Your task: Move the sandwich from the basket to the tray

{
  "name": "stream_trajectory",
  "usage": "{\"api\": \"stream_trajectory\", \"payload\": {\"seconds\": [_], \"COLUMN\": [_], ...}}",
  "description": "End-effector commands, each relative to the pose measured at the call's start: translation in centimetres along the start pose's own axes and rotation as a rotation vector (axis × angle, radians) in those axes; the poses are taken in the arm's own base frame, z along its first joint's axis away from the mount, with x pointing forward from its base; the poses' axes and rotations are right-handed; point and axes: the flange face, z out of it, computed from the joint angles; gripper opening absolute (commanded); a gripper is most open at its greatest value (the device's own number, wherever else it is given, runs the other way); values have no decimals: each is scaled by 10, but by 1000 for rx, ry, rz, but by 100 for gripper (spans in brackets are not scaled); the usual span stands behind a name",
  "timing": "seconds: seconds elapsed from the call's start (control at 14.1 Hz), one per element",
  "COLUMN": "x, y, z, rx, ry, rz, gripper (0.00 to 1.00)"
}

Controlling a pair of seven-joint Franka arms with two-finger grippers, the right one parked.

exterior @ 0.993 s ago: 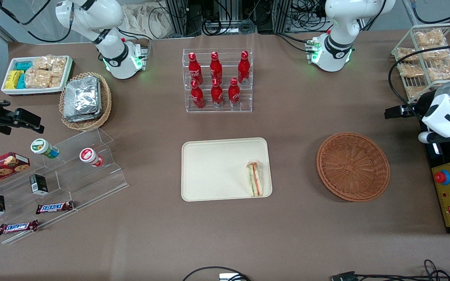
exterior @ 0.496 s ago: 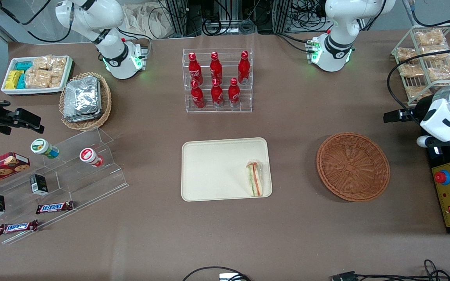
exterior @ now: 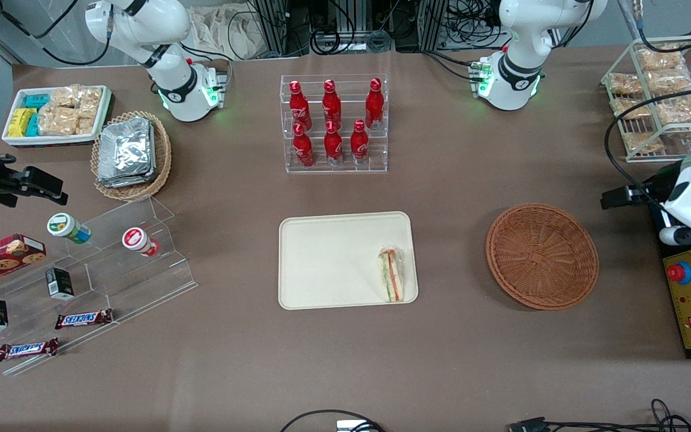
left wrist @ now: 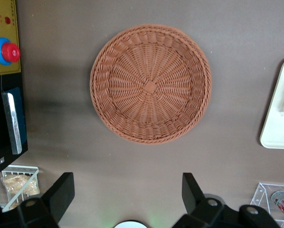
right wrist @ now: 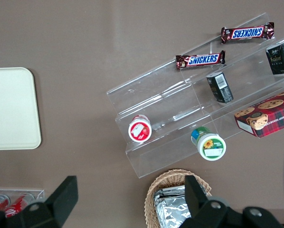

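Sandwich (exterior: 391,275) lies on the tray (exterior: 327,264), in its lower right corner by the rim, near the middle of the front frame. The basket (exterior: 542,256) sits to the right of the tray in that frame, well apart from it, and holds nothing; the wrist view shows its bare woven floor (left wrist: 150,84) from straight above. The gripper (left wrist: 125,197) hangs high over the counter (exterior: 441,192) at the right edge of the front frame, above the red button box (exterior: 690,297) and clear of the basket. Its fingers (left wrist: 60,194) stand spread wide with nothing between them. Over the last second the arm has drawn away toward that right edge and downward in the frame, uncovering the wire rack of snack packs (exterior: 657,90), while sandwich, tray and basket have not shifted. That reads as a move with an empty gripper: the transfer has not taken place, with the sandwich still on the tray.
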Motion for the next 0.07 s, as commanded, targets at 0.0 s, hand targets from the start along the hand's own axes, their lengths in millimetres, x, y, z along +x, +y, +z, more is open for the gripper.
{"api": "stream_trajectory", "payload": {"seconds": [0.0], "x": [16], "y": [-2], "z": [-3], "rx": [7], "ry": [19], "rz": [10], "gripper": [100]}}
